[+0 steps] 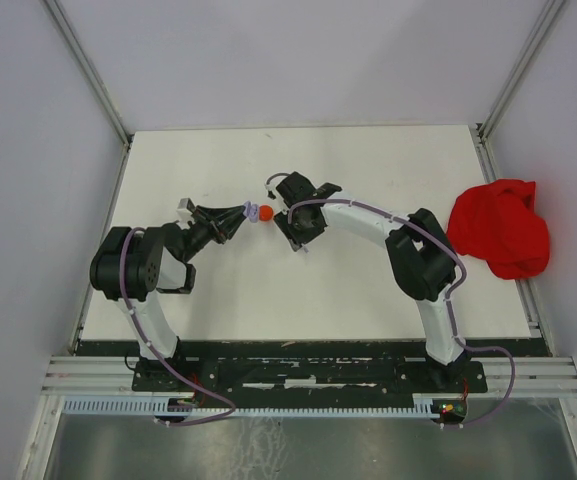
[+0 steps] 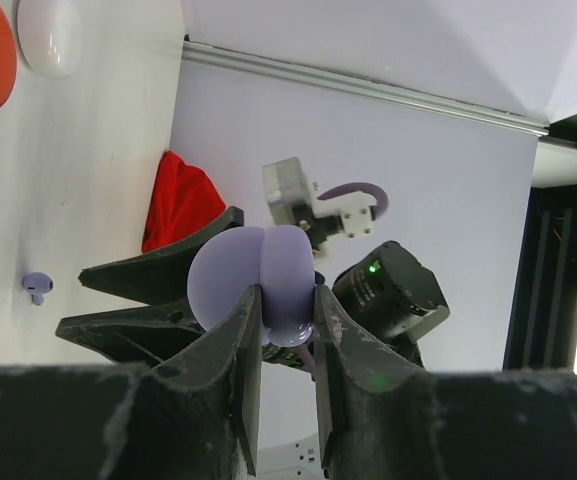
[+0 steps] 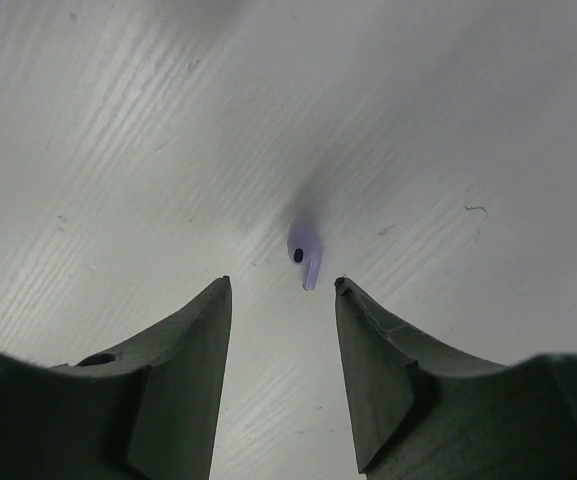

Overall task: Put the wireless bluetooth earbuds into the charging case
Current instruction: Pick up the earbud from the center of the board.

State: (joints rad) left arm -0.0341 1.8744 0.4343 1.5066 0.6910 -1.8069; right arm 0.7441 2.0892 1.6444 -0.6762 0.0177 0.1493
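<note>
A white tabletop (image 1: 368,290) boxed in by pale walls fills the overhead view. At the left, the left arm is folded at the elbow, with its forearm stretched rightward and low over the table. The left gripper (image 1: 246,212) is rolled onto its side and clenched on a lilac, rounded plastic charging case (image 2: 258,275), whose two lobes bulge out past the dark fingertips (image 2: 251,330).

Just right of the case, a red-orange rounded piece (image 1: 264,213) lies on the table. The left wrist view shows a white rounded piece (image 2: 50,35) beside it.

Farther right of the case, the right arm reaches leftward from its base with its elbow raised and its wrist turned down toward the table. The right gripper (image 3: 281,285) hangs released, its jaws apart with nothing between them. A small lilac stemmed plastic earbud (image 3: 305,258) lies on the table just beyond the tips, in line with the gap and apart from the case.

Well to the right of the case, a crumpled red cloth (image 1: 500,228) sits at the table's edge.
</note>
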